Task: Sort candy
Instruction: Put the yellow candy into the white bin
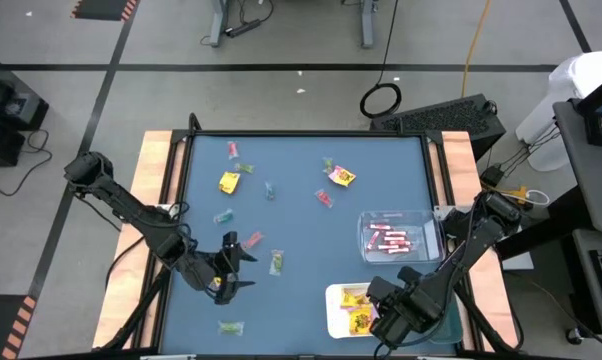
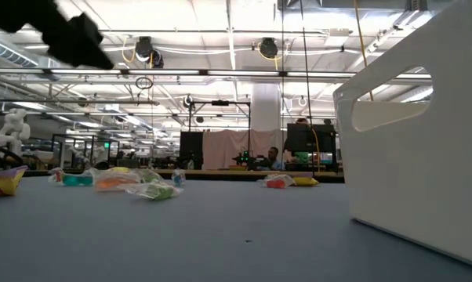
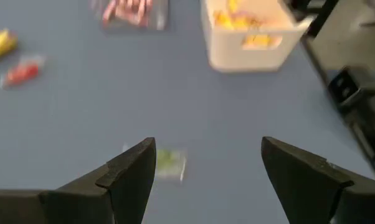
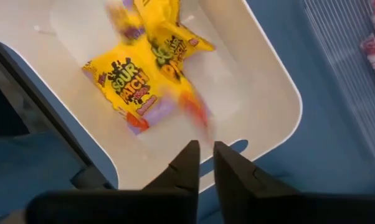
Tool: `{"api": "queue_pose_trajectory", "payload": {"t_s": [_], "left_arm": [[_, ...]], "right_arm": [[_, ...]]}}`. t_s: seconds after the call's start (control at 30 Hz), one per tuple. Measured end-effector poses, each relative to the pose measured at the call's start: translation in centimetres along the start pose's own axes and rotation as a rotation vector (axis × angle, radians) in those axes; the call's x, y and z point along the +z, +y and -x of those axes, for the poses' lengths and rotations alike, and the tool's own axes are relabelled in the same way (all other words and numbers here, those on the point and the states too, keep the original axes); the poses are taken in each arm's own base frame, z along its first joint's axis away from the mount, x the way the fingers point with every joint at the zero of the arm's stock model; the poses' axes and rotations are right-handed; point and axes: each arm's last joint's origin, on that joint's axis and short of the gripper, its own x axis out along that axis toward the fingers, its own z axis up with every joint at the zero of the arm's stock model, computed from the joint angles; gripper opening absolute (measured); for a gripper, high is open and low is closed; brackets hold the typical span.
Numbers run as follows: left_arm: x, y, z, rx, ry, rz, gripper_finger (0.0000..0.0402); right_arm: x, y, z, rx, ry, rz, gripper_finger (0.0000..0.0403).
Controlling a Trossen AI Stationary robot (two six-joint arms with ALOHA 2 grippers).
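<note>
Yellow candy packets lie tilted in white tray; right end effector above, fingers barely parted, empty.

Two dark, nearly black jointed arms are seen from above, each built of slim links with thicker rounded joints. The left arm and the right arm are each ended by a two-finger gripper. The left gripper is formed of broad, wedge-shaped matte fingers; the right gripper is tipped with the same broad, wedge-shaped ones.
</note>
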Motion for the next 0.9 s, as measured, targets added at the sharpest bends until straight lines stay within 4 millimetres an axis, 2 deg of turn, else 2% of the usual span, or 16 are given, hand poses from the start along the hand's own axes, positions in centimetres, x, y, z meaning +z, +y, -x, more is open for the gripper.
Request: {"api": "queue_pose_trajectory", "payload": {"t_s": [0.3, 0.53, 0.67, 0.9], "left_arm": [[-2.7, -1.1, 1.4, 0.028, 0.165, 0.095, 0.0295], [-4.5, -3.4, 3.1, 0.002, 0.155, -0.03, 0.0294], [-5.8, -4.1, 2.6, 0.062, 0.159, -0.105, 0.0286], [-8.5, -4.4, 0.1, 0.203, 0.219, -0.099, 0.0268]], "right_arm": [[-0.2, 0.4, 0.0, 0.038, -0.005, -0.008, 0.012], [-1.1, 1.1, 0.1, 0.074, -0.117, 0.081, 0.0131], [-1.6, 1.1, 0.2, 0.07, -0.165, 0.095, 0.0127], [-2.2, 1.6, 0.3, 0.11, -0.201, 0.102, 0.0121]]}}
